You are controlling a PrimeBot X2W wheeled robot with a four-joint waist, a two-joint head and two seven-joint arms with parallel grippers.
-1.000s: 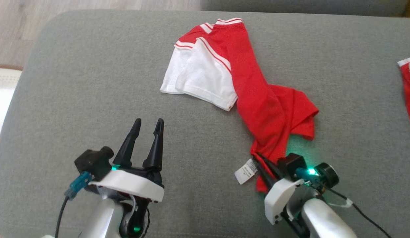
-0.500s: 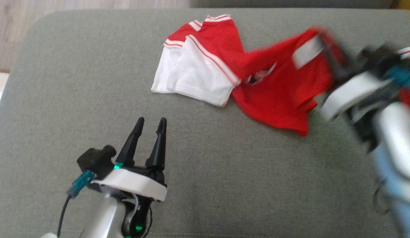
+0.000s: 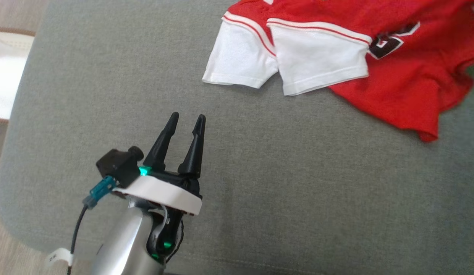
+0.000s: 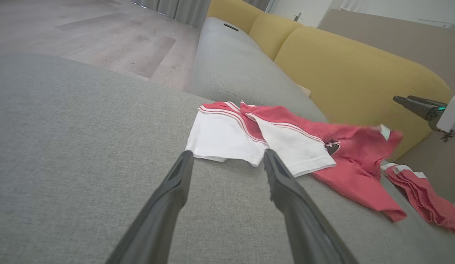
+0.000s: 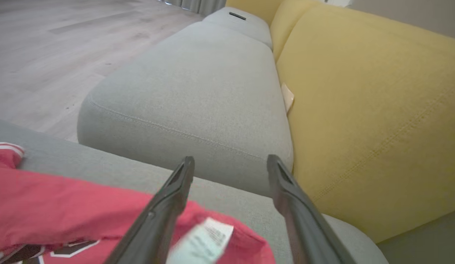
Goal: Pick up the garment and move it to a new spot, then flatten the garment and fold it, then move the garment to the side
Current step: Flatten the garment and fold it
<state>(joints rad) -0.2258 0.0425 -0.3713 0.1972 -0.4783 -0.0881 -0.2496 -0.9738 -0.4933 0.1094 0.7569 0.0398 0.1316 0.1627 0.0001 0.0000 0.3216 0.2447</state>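
Both the left fingers (image 3: 165, 139) and right fingers (image 5: 165, 205) gape empty; the white label (image 5: 201, 240) on the garment (image 3: 405, 88) is unreadably blurred.

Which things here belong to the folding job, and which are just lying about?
Belongs to the job: red-and-white jersey, crumpled on the grey cushion; left gripper, open; right gripper, open above the jersey.
Lying about: second red garment past the jersey; yellow backrest.

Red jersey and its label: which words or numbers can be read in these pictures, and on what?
Black-and-white print on the red jersey: partly covered, not readable.
White care label: printed lines, too blurred to read.
Tag on the left arm's cable: too small to read.
No text can be quoted.
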